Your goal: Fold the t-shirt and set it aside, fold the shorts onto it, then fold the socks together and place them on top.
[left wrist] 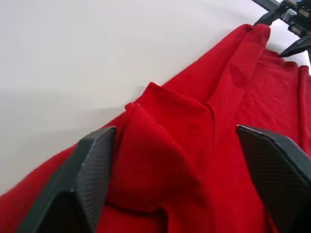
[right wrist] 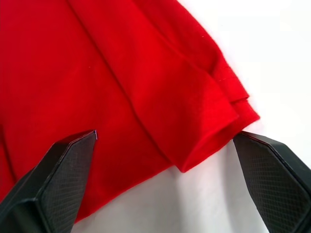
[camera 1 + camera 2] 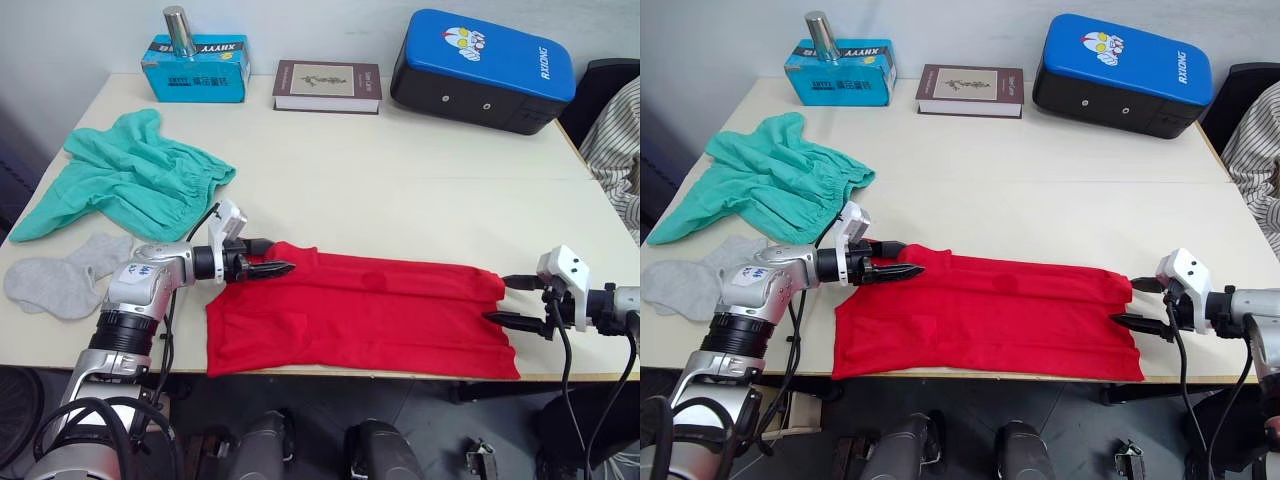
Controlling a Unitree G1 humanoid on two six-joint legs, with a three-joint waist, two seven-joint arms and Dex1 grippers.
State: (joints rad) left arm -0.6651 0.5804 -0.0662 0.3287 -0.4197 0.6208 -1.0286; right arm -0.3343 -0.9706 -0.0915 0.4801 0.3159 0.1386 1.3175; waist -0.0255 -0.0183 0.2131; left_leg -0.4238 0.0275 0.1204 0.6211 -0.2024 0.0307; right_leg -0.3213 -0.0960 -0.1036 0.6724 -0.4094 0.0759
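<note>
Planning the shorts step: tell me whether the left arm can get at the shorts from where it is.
Probably yes. The shorts lie uncovered on the left arm's side, just beyond the left gripper, which is open over the t-shirt, with bare table between.

Both tools (image 3: 265, 268) (image 3: 510, 300) spread wide — low.

The t-shirt (image 3: 370, 315) is matt, soft-looking red cloth with a fine knit. The shorts (image 3: 125, 180) are crinkled teal cloth; the socks (image 3: 65, 275) are fuzzy grey knit. The table (image 3: 400, 170) looks smooth and matt. The gripper fingers (image 2: 58, 184) are black plastic with cross-hatched pads.
</note>
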